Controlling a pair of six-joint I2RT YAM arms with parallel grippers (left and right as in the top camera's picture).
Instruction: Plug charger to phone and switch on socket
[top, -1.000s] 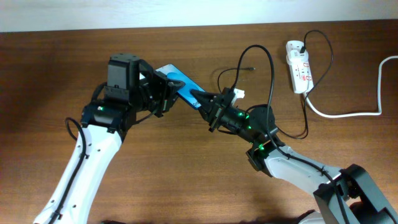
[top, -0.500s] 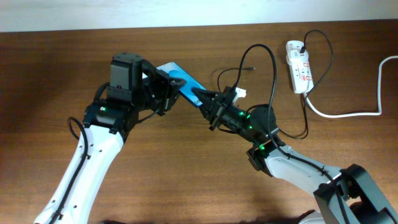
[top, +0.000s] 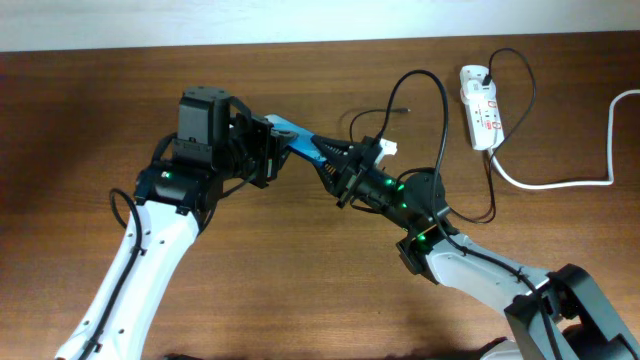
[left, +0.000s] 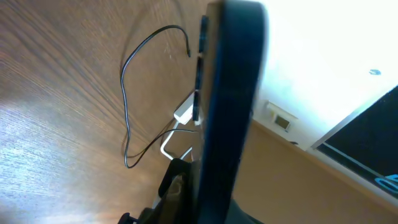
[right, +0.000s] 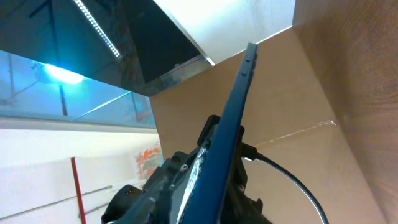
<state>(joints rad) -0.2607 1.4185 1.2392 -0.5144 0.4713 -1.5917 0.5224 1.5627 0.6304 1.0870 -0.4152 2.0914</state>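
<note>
While it is held up over the middle of the table (top: 90, 110), the phone (top: 293, 138) sits tipped between the two arms. A bit of its blue screen shows from above. The left gripper (top: 268, 148) is pressed tight on the phone's left end. In the left wrist view the phone (left: 230, 106) is a dark thin edge, very close up. The right gripper (top: 330, 160) is at the phone's other end, right up against it, but I cannot tell if its jaws are spread or pressed together. In the right wrist view the phone (right: 233, 124) is a thin dark bar seen from its side.

The charger (top: 442, 115) is a thin black wire that loops over the wood behind the right arm. Its small tip lies on the table near the phone, not in it. The wire's other end goes up to the socket (top: 481, 108), which lies near the back right of the table, well apart from the phone. A thick white cord (top: 560, 183) runs from the socket off to the right edge.
</note>
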